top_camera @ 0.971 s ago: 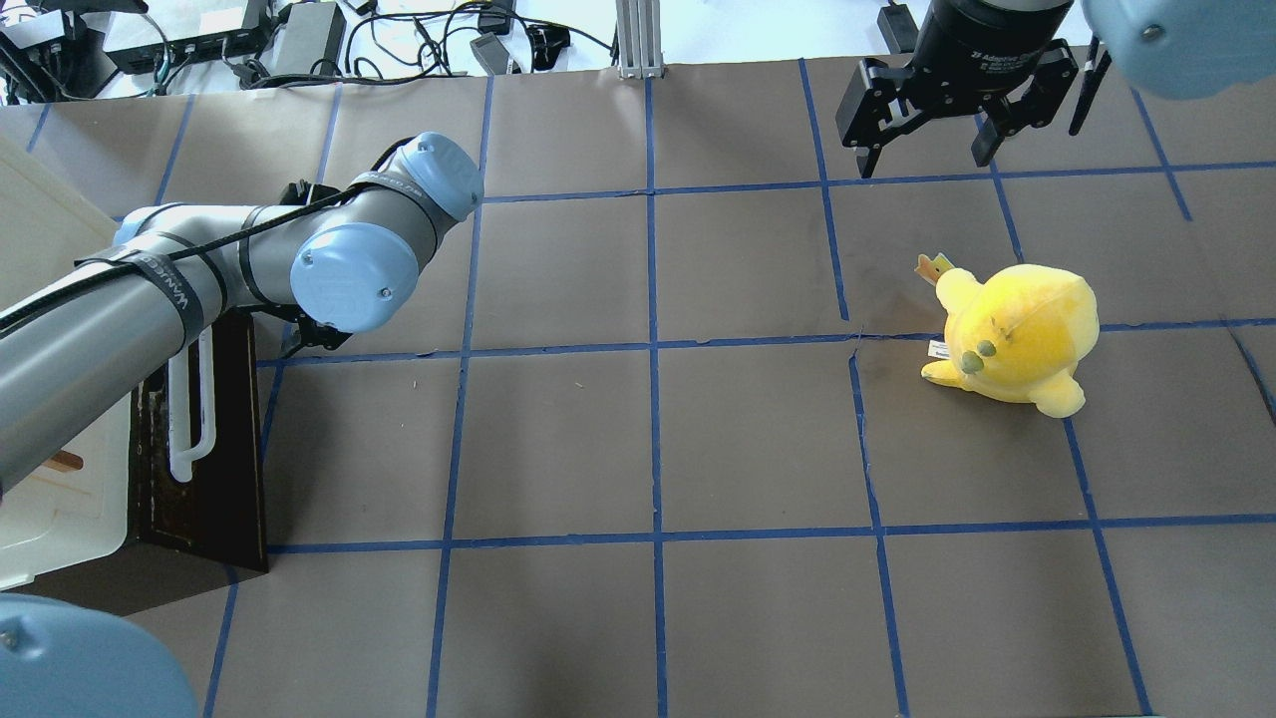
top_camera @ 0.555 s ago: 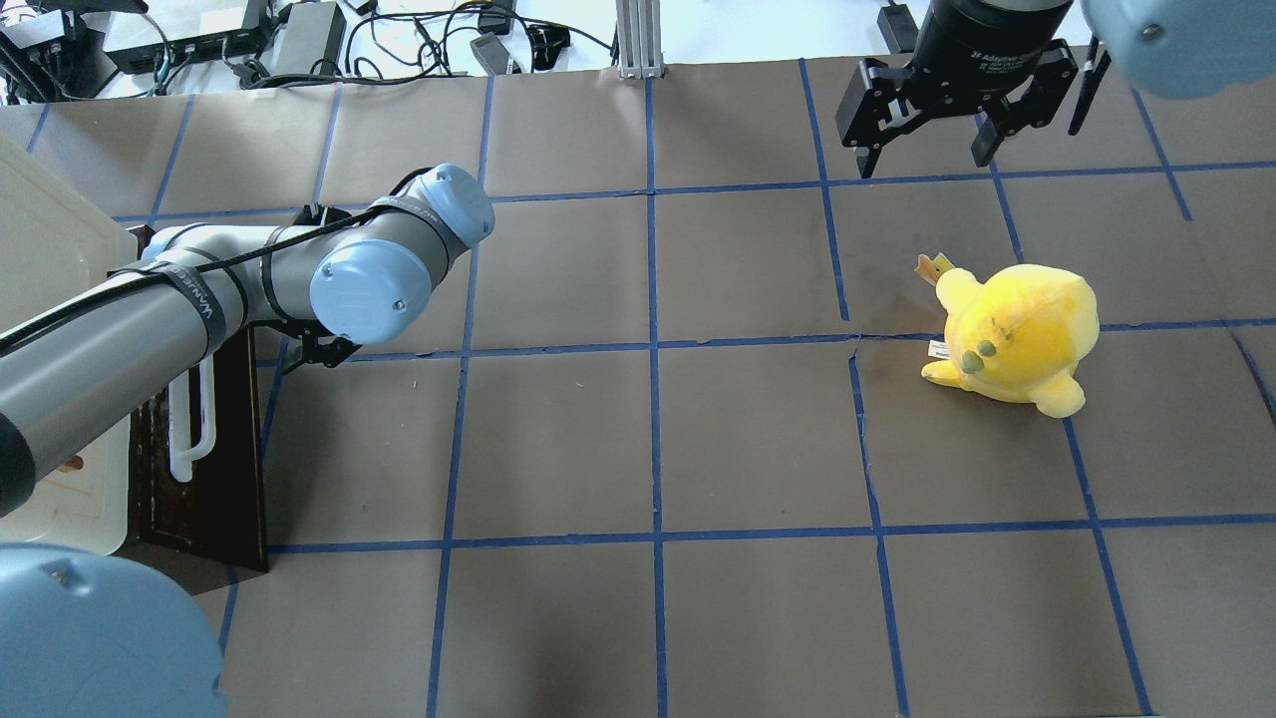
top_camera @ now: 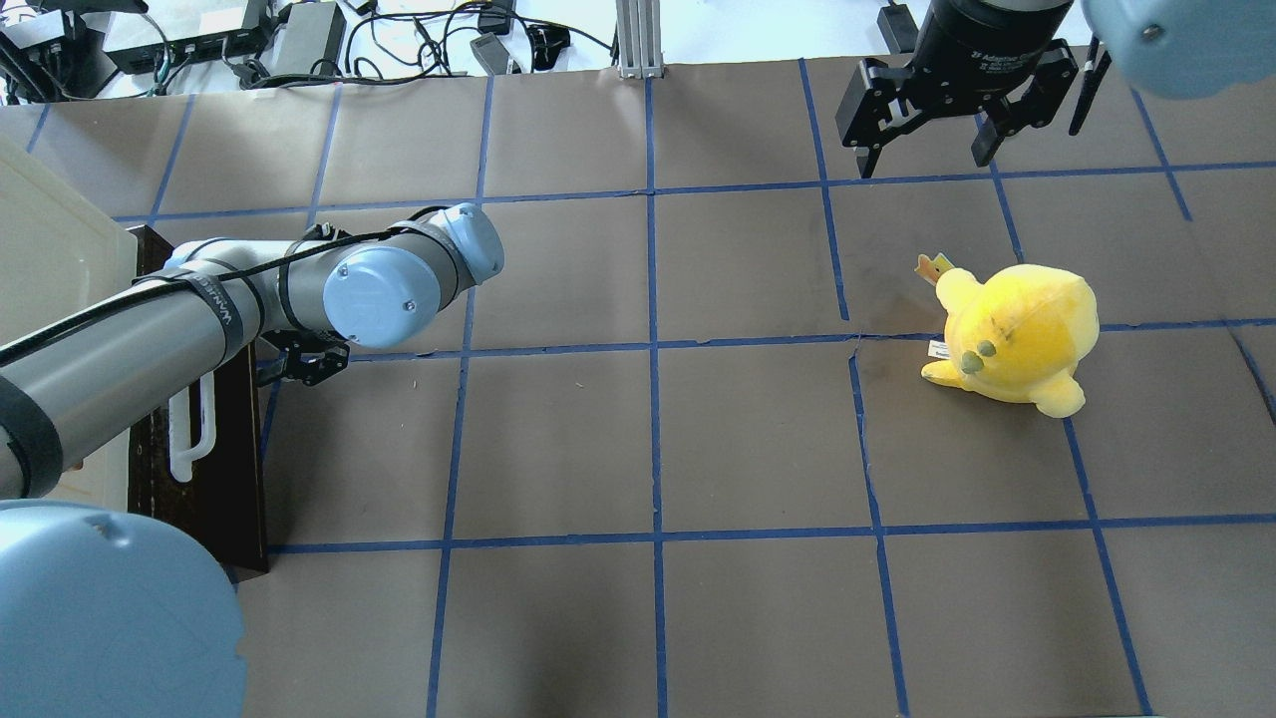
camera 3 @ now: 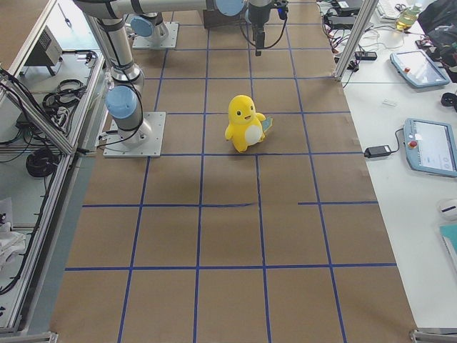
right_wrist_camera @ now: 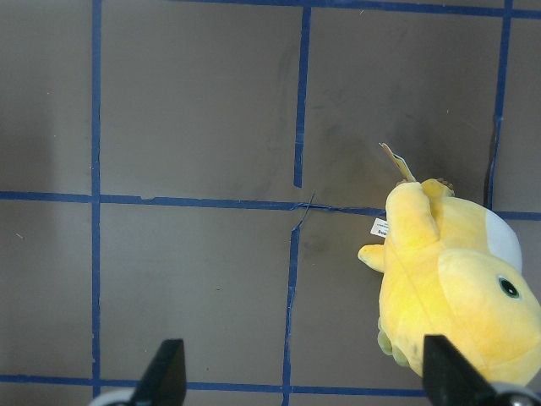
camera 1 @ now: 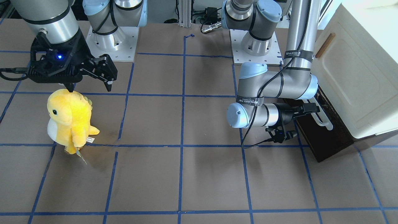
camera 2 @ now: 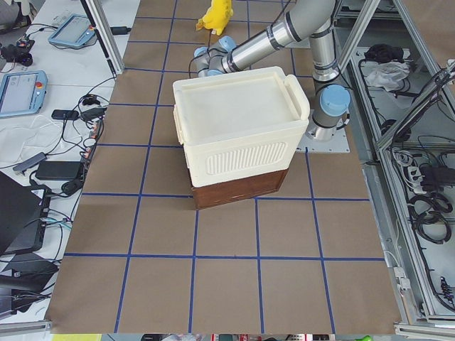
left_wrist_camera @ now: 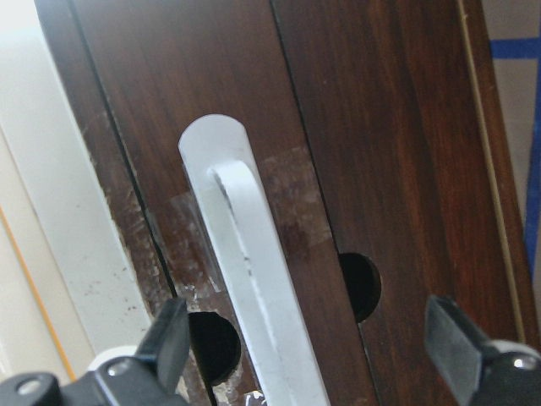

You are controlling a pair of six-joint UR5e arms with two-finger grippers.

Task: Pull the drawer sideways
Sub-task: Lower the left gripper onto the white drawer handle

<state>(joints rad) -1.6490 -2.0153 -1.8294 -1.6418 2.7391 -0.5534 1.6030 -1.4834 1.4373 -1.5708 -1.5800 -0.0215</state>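
Note:
The dark brown drawer sits under a cream cabinet at the table's left edge. Its long white bar handle faces the table's middle. The drawer also shows in the front view and the left side view. In the left wrist view the chipped drawer front fills the frame. There my left gripper is open, one finger on each side of the white handle, not touching it. In the front view the left gripper points at the handle's upper end. My right gripper is open and empty at the far right.
A yellow plush toy stands on the right side of the table, just below the right gripper; it also shows in the right wrist view. The cream cabinet's door has a small wooden handle. Blue tape lines grid the brown table.
My left arm's wrist has swung toward the near side and lower, bringing the left gripper in at the drawer's handle. The right arm and the plush toy have not moved.

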